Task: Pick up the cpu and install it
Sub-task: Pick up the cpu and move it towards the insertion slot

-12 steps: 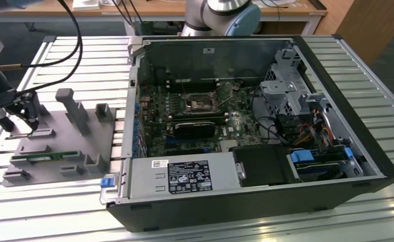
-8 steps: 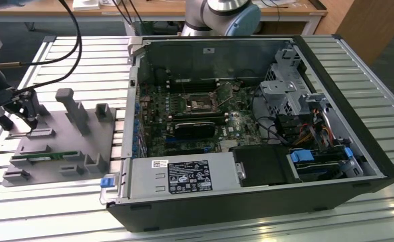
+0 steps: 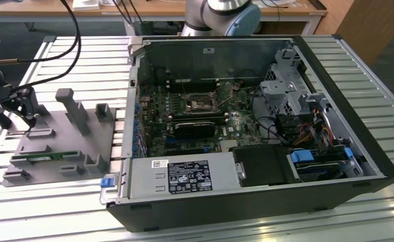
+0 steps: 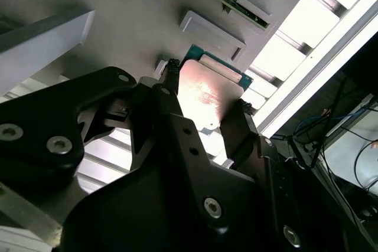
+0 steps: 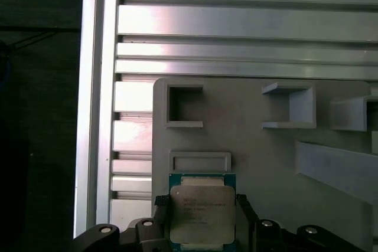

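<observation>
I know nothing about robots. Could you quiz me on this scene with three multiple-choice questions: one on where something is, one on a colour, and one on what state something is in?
1. Relative to the computer case, the cpu is:
A) inside it
B) outside it, at the grey tray
C) on top of it

2. The memory stick lying in the tray is:
A) red
B) white
C) green

3. The jaws are:
A) shut on opposite edges of the cpu
B) wide open, well clear of it
C) holding the memory stick

Answers:
1 B: the first wrist view shows the cpu against the tray's grey surface.
2 C: the exterior view shows a thin green strip.
3 A: in both wrist views the jaws press on two sides of the cpu.
</observation>
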You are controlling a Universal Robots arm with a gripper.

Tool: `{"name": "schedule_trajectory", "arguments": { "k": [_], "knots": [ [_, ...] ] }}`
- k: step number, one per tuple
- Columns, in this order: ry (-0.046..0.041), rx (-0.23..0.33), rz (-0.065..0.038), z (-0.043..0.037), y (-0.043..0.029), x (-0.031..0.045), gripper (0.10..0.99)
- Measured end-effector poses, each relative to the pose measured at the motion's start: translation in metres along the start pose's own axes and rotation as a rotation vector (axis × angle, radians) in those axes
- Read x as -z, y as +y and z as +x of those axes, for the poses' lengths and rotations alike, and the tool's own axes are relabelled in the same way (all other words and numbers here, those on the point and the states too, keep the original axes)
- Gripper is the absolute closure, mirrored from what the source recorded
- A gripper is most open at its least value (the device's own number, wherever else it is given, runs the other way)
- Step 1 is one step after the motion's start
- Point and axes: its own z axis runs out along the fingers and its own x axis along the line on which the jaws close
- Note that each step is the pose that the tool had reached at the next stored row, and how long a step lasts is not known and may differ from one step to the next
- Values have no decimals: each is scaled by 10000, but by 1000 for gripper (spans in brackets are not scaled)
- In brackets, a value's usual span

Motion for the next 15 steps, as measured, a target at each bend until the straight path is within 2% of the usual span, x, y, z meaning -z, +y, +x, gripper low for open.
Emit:
{"name": "schedule_trajectory", "arguments": {
  "k": [15],
  "knots": [
    [1, 0, 1, 0, 4, 119, 553]
  ]
}}
